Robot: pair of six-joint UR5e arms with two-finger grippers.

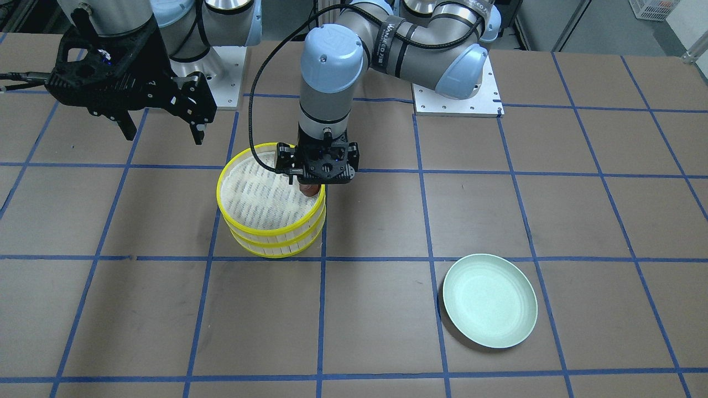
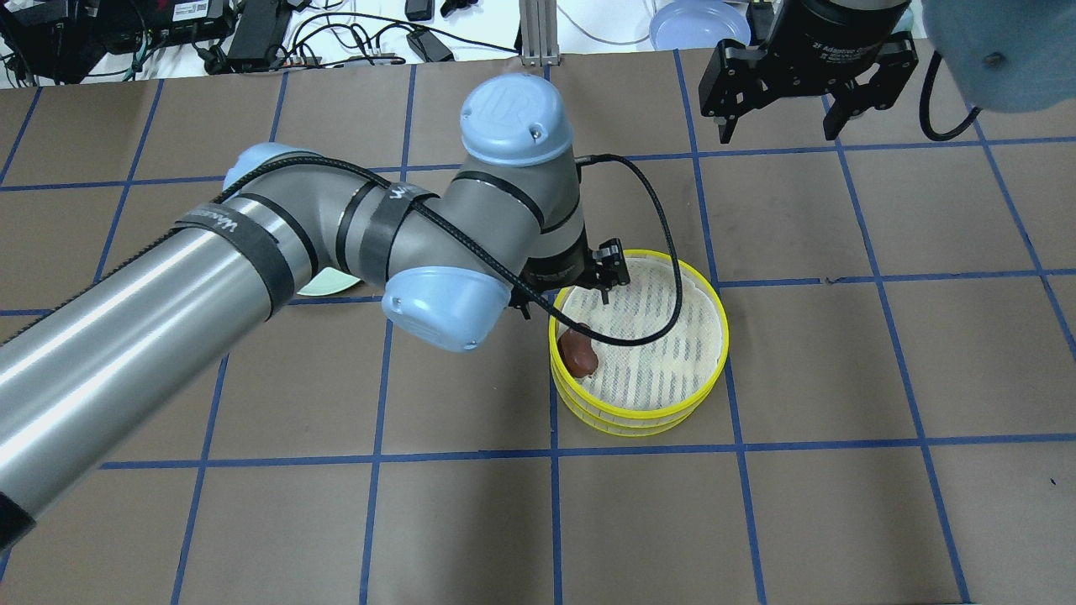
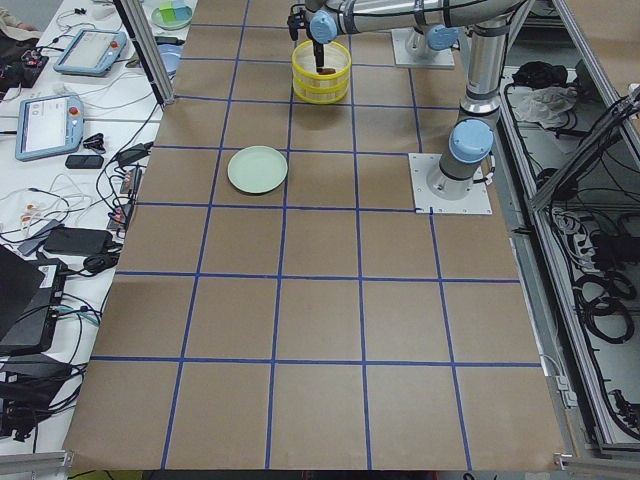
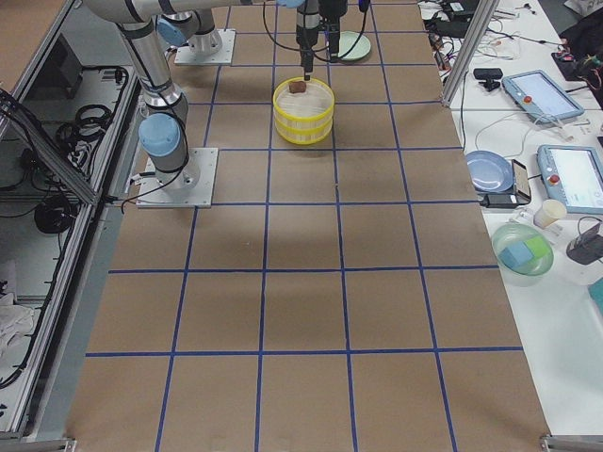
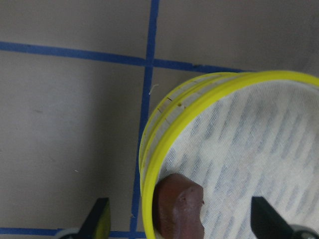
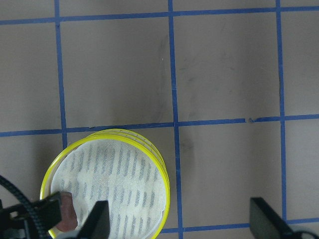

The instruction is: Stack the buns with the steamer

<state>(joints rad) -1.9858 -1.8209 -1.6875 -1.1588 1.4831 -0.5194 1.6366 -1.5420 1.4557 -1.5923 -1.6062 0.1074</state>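
Holds the left claw (image 5: 183, 222) spread wide astride the left rim of the stacked steamer (image 2: 639, 418), mid-frame in the overhead view, the brown bun (image 2: 579, 356) lying untouched in the gap on the upper floor. Hangs the right claw (image 2: 779, 130), likewise spread, above the desk (image 2: 841, 378) at upper right.

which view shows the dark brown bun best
Overhead exterior: the dark reddish-brown rounded bun lies whole inside the yellow-rimmed top steamer tier. Left wrist is close but crops it, right wrist shows an edge, front-facing hides most under the left claw, side views show specks.
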